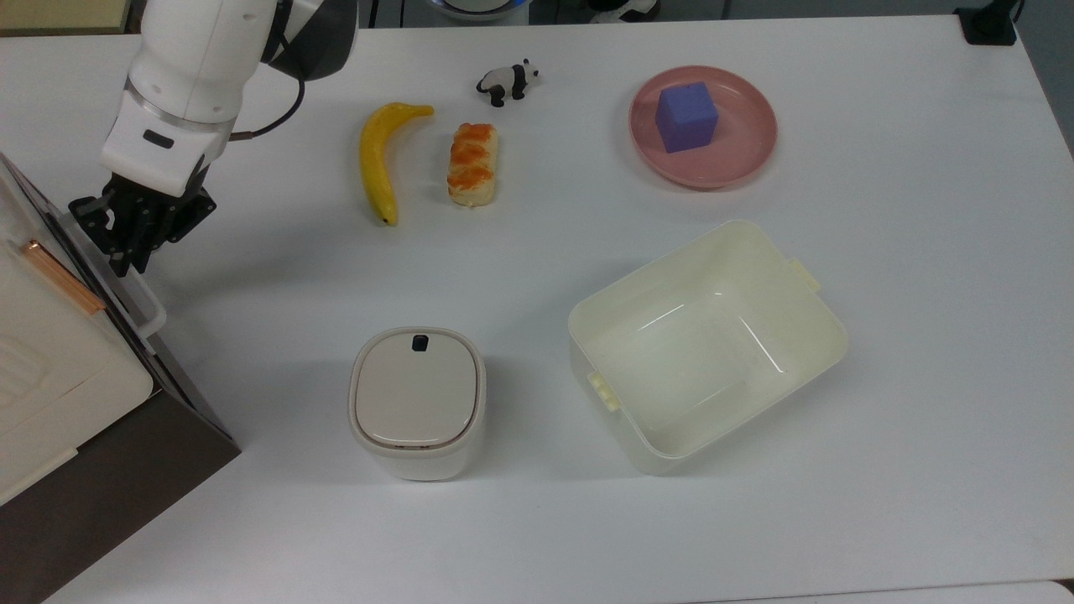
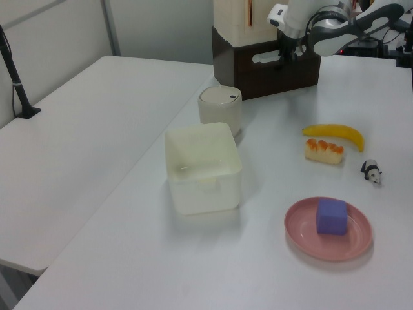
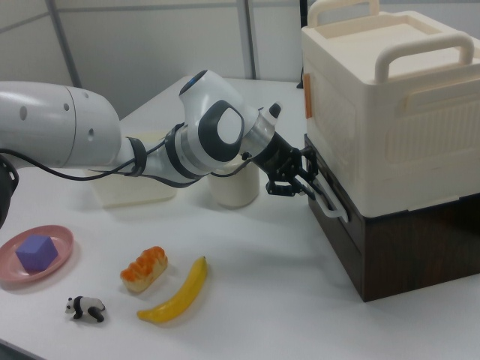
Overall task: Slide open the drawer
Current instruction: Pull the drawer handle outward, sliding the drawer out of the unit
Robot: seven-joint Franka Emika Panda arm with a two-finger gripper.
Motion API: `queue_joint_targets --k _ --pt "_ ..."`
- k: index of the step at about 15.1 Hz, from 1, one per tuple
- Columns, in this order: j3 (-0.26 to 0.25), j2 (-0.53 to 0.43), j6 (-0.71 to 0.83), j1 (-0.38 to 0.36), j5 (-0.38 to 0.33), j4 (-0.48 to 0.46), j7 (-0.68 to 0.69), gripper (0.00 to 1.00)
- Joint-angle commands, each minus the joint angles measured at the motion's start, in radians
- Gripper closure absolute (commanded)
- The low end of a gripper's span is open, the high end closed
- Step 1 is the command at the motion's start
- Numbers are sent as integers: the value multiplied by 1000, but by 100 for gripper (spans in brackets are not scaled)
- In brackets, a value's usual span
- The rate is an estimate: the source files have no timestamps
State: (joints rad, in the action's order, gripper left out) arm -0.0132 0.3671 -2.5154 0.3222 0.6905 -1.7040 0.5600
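Observation:
The drawer [image 3: 336,229] is the dark brown top front of a low cabinet and sits flush, with no gap showing. Its white loop handle [image 3: 331,204] juts out toward the table. My gripper [image 3: 306,184] is at the handle's upper end in the right view, black fingers closed around the bar. In the top view the gripper [image 1: 117,250] sits at the far end of the handle [image 1: 148,308], at the top view's left edge. In the left view the gripper [image 2: 284,57] is against the cabinet's front, on the handle [image 2: 266,57].
A cream-white appliance [image 3: 390,112] with a copper strip stands on the cabinet. On the table are a lidded canister [image 1: 417,401], a cream bin [image 1: 826,329], a banana [image 1: 377,159], a bread piece [image 1: 472,164], a panda toy [image 1: 508,81] and a pink plate [image 1: 755,159] with a blue cube [image 1: 686,116].

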Motion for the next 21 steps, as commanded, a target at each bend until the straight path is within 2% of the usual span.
queue_joint_targets --k 1,14,21 --pt "-19 0 -36 46 50 -16 44 100" --pt "24 -88 -34 34 50 -135 34 97" --pt "29 -152 -33 5 47 -206 31 97"
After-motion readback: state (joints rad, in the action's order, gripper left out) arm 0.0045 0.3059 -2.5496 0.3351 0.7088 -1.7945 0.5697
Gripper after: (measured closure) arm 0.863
